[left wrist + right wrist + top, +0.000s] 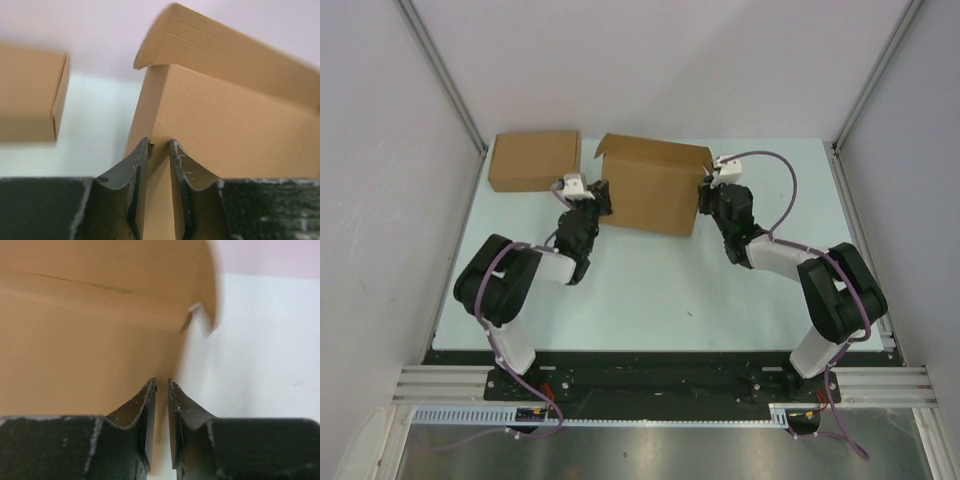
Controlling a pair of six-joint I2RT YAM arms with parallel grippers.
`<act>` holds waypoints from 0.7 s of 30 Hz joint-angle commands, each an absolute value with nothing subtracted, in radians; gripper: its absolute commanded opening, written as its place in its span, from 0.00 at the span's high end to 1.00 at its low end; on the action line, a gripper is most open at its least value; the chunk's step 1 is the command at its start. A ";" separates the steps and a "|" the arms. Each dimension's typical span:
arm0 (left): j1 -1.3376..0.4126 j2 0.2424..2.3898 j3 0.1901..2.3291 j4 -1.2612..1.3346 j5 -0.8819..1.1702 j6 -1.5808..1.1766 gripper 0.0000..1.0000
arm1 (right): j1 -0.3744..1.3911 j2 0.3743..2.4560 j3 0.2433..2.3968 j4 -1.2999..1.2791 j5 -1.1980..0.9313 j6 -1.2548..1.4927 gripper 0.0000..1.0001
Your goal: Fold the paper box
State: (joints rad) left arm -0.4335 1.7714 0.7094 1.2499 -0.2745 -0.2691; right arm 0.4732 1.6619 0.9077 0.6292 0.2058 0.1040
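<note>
the paper box (650,190) stands toward the far middle of the table (650,280), already raised from a flat sheet into a hollow shape with its front and side walls upright. a second box (533,160), closed and flat, lies just beside it at the far left and plays no part here.

the left gripper (159,165) is at the box's left corner, its 2 fingers drawn narrow and clamped on the vertical edge of the cardboard, which runs down between them. the right gripper (161,405) is at the opposite, right end. its fingers are nearly together, and a thin strip of the side wall appears to sit between them, though the close view is blurred and the contact is hard to confirm.

progress looks like roughly the middle of the job. the walls are up and the 2 arms brace both ends. what is left, as far as can be judged, is the closing: the lid flap (225,55) juts out tilted above the body in the left wrist view and is not yet folded down, and a small tab (196,307) near the right wall hangs free, not tucked. the top view also shows the upper left corner of the box lifted and open.
</note>
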 commanded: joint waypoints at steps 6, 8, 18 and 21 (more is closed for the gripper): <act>-0.581 1.864 0.494 1.726 -0.313 -0.287 0.74 | 0.603 1.585 0.781 0.804 0.182 0.060 0.80; -0.592 1.855 0.480 1.726 -0.328 -0.287 0.73 | 0.617 1.571 0.759 0.808 0.199 0.054 0.80; -0.578 1.672 0.477 1.665 -0.468 -0.213 0.38 | 0.467 1.479 0.794 0.642 0.180 0.251 0.30; -0.508 1.556 0.524 1.372 -0.343 -0.328 0.28 | 0.347 1.520 0.883 0.499 0.074 0.363 0.20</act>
State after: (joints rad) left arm -0.5762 1.7054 0.4709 1.2812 -0.3798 -0.2619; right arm 0.4812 1.5169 0.7662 0.6674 0.1619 0.2012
